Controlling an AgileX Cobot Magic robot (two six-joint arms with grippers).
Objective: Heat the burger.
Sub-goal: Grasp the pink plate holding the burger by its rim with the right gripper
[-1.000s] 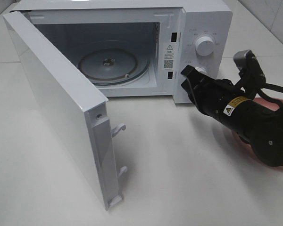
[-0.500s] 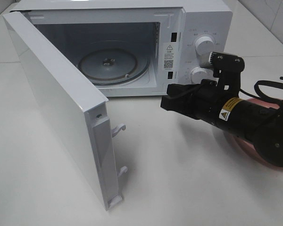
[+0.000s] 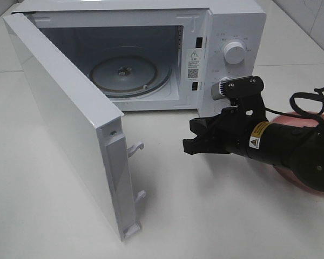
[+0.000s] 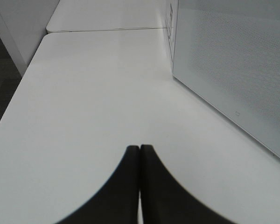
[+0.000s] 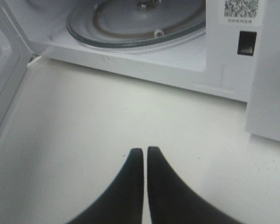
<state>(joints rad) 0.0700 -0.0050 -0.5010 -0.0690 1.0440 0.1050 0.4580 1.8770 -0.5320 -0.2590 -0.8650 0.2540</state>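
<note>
The burger does not show in any view. My right gripper point(image 3: 190, 137) hovers low over the table in front of the microwave's point(image 3: 237, 21) control panel, pointing left. In the right wrist view its fingertips point(image 5: 144, 149) stand almost together, shut on nothing, facing the open cavity and the bare glass turntable point(image 5: 130, 23). The turntable point(image 3: 130, 73) also shows from above, with nothing on it. My left gripper point(image 4: 140, 148) is shut and empty above bare table, beside the microwave door's outer face point(image 4: 233, 70).
The microwave door point(image 3: 65, 113) stands swung wide open toward the front left, its latch hooks point(image 3: 136, 148) sticking out. A pink plate point(image 3: 297, 118) lies behind my right arm, mostly hidden by it. A black cable point(image 3: 313, 97) loops at the right edge.
My right arm has drawn back from the microwave's lower knob and swung left and down. Its gripper now sits in front of the control panel, near the table.
</note>
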